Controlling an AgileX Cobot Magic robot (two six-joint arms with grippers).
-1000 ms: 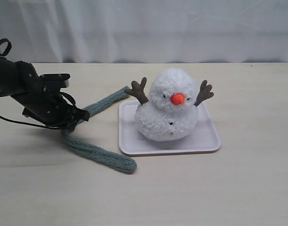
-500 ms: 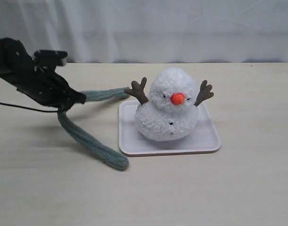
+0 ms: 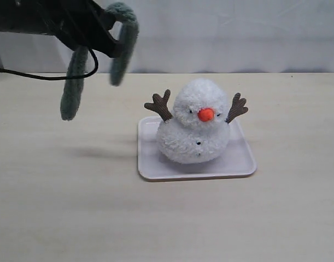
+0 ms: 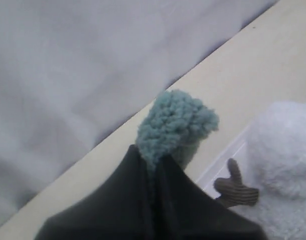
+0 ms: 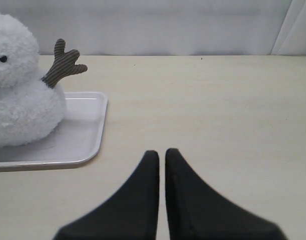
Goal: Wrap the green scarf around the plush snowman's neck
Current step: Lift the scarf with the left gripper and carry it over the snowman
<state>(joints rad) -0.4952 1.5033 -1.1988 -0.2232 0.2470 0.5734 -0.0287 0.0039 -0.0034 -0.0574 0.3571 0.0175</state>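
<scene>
The green scarf is held above the worktop.
The fuzzy sage strip is pinched in the closed left claw, both ends hanging free, left of the white plush snowman seated on its tray; the right claw is closed on nothing.

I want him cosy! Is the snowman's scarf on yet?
Not yet. Done: the left pincer is shut on the green scarf, lifted clear of the table with both ends dangling. In hand: bringing it to the plush snowman, who sits on the white tray off to one side. Left: his neck is bare, so all the wrapping. The right pincer is shut, holding nothing.
</scene>
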